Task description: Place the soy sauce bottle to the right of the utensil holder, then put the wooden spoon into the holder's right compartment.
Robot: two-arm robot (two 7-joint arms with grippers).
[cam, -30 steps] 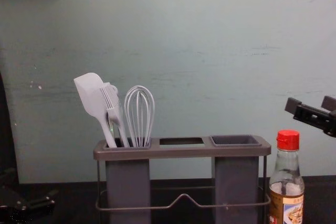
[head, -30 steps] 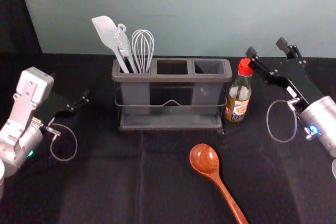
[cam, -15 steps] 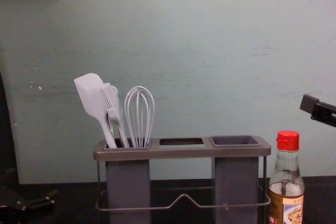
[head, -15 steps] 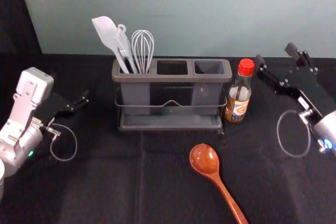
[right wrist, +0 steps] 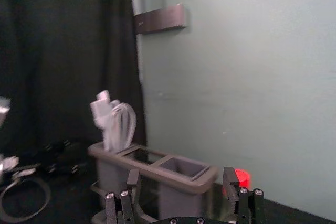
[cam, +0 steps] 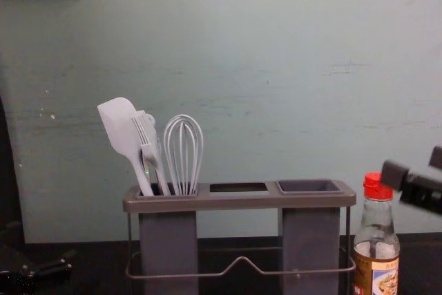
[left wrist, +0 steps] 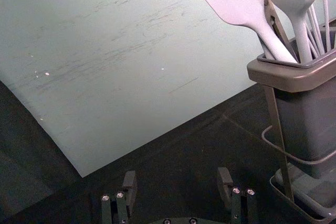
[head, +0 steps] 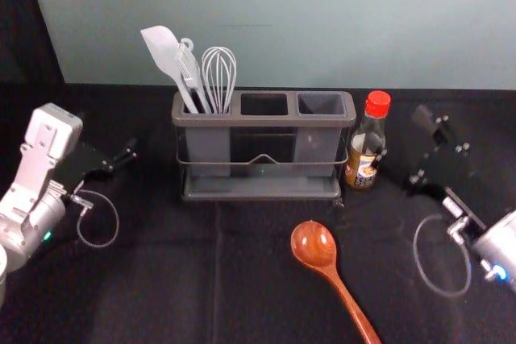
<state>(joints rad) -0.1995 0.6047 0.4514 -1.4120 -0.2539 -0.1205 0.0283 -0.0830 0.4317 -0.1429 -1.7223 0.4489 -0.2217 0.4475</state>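
Soy sauce bottle (head: 362, 171) stands right of utensil holder (head: 258, 120), placement seemingly done; wooden spoon (head: 315, 246) lies in front, uninserted. Right gripper (right wrist: 181, 178), beside bottle, and left gripper (left wrist: 177, 178), idle far left, gape empty.

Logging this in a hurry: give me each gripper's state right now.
Left gripper: open, empty, parked left of the utensil holder.
Right gripper: open, holding nothing, close to the sauce bottle.
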